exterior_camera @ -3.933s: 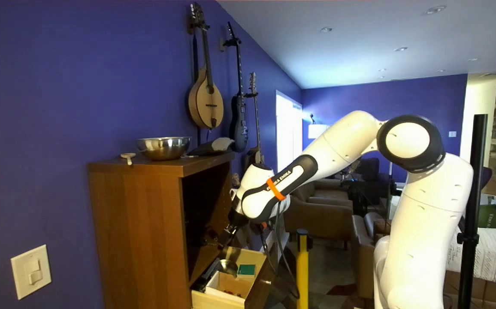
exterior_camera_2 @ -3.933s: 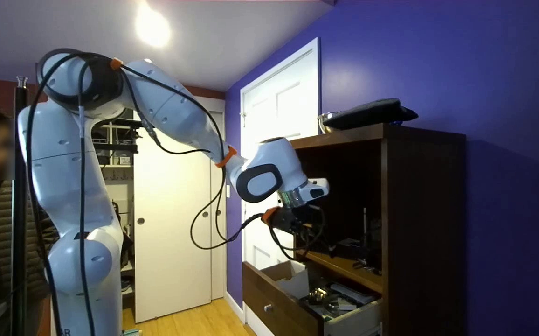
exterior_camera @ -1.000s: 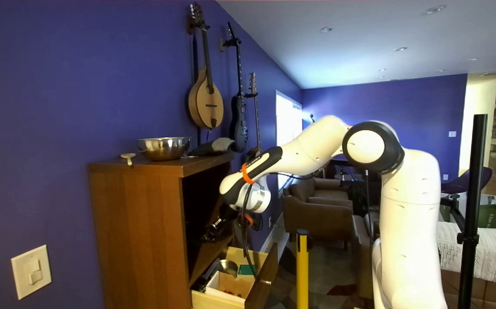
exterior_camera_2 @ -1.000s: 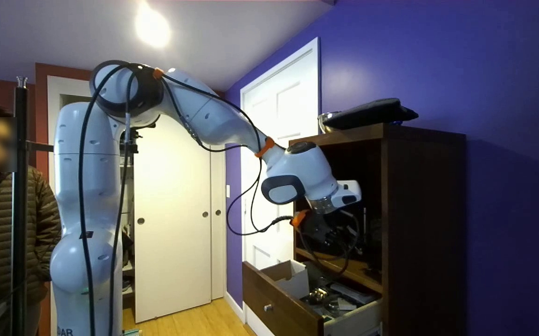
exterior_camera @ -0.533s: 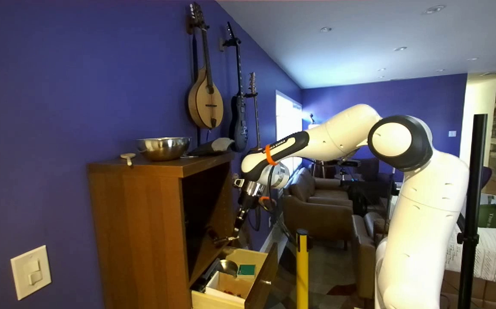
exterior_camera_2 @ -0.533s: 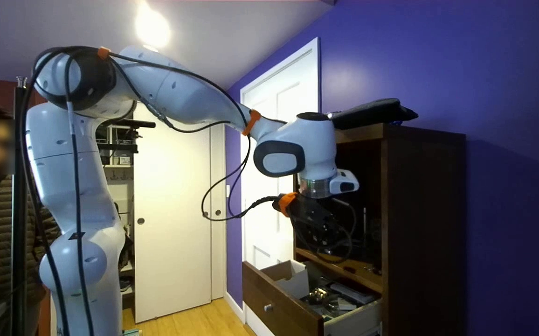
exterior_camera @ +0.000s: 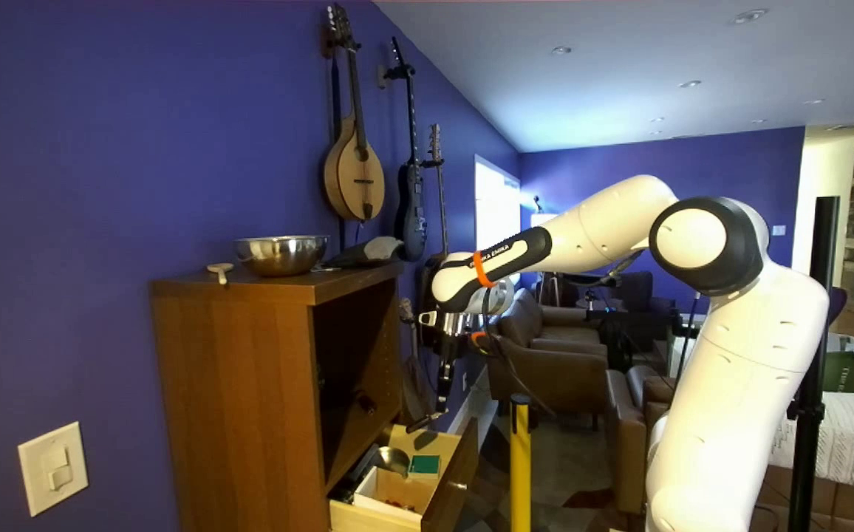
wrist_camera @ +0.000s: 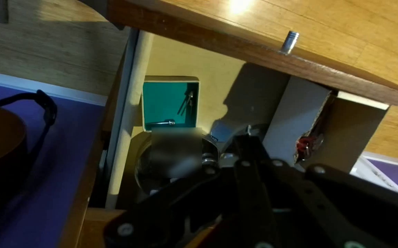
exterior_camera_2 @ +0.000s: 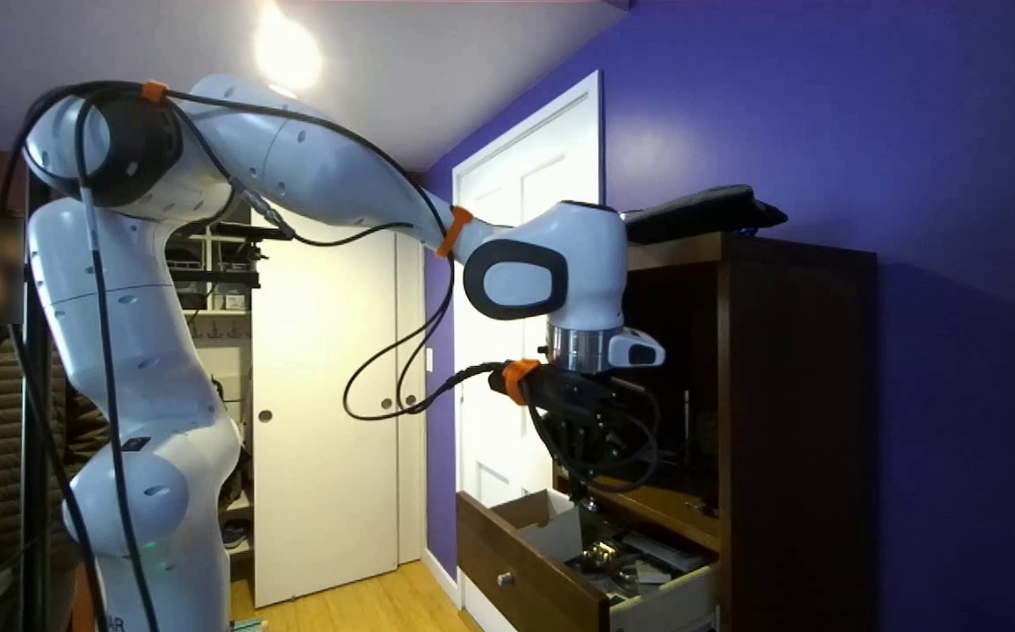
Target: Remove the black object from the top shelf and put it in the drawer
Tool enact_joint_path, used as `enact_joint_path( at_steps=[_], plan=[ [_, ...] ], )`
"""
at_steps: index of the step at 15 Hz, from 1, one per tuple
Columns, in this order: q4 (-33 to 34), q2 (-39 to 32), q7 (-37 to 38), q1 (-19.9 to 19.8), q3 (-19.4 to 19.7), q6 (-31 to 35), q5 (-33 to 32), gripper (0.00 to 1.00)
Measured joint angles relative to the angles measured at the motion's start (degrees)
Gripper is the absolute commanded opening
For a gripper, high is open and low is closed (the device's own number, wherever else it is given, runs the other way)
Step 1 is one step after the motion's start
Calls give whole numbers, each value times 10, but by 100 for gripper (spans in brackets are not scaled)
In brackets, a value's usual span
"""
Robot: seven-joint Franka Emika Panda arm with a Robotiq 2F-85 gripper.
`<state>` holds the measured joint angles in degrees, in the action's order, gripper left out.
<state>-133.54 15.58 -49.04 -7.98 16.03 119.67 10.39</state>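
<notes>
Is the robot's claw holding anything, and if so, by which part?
Yes: the gripper holds a slim black object near one end, with the rest jutting toward the cabinet.

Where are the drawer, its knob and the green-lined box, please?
Drawer (exterior_camera_2: 544, 583), in an exterior view: front panel.
Knob (wrist_camera: 290, 42), in the wrist view: silvery side.
Green-lined box (wrist_camera: 165, 98), in the wrist view: inner floor.

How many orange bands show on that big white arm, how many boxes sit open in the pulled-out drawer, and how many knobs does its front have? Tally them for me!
Orange bands in an exterior view: 3
Open boxes in the drawer: 2
Knob: 1
Total: 6
</notes>
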Motion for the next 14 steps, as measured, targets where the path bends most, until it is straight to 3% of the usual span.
enact_joint_path(
  at_steps=[8, 14],
  plan=[
    [-96, -35, 123, 6, -40, 277, -7, 1],
    [-130, -85, 196, 18, -54, 401, -21, 1]
  ],
)
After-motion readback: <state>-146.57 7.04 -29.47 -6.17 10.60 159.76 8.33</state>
